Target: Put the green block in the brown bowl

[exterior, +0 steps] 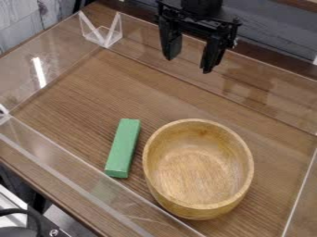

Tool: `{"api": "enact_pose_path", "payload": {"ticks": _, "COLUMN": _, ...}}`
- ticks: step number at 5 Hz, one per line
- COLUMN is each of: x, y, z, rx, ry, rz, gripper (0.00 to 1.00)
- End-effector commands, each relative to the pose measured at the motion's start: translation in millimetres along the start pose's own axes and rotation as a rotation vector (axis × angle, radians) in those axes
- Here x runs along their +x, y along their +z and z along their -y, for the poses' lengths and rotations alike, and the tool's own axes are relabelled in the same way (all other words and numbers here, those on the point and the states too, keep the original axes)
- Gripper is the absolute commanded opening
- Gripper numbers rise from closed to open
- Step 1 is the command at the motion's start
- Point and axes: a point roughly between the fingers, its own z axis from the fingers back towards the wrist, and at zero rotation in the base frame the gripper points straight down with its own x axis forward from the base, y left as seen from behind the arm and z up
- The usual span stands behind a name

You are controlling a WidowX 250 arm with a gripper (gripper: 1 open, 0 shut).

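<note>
The green block [121, 146] is a long flat bar lying on the wooden table surface, just left of the brown bowl [198, 167]. A narrow gap separates the bar from the bowl's thick rim. The bowl is round, deep and holds nothing. My gripper [191, 51] hangs near the back of the table, well above and beyond both objects. Its black fingers [166, 46] point down and stand wide apart with nothing between them.
Clear acrylic walls [50, 148] fence the table on all sides. A clear plastic folded stand [102, 31] sits at the back left. Bare wood [99, 93] lies between the gripper and the block.
</note>
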Motion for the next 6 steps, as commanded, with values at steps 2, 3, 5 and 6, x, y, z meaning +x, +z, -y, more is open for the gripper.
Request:
{"api": "enact_pose_path", "payload": {"ticks": 2, "x": -32.0, "y": -33.3, "z": -23, "rx": -0.014, "ry": 0.112, "rz": -0.060, "gripper": 1.00}}
{"api": "enact_pose_path", "payload": {"ticks": 3, "x": -61.0, "y": -38.8, "z": -40, "rx": -0.023, "ry": 0.165, "rz": -0.023, "gripper": 1.00}}
{"api": "enact_pose_path", "payload": {"ticks": 5, "x": -81.7, "y": -55.5, "z": -50, "rx": -0.027, "ry": 0.215, "rz": 0.002, "gripper": 1.00}}
{"api": "enact_pose_path", "payload": {"ticks": 6, "x": -82.3, "y": -64.3, "z": -48, "rx": -0.032, "ry": 0.222, "rz": -0.003, "gripper": 1.00}}
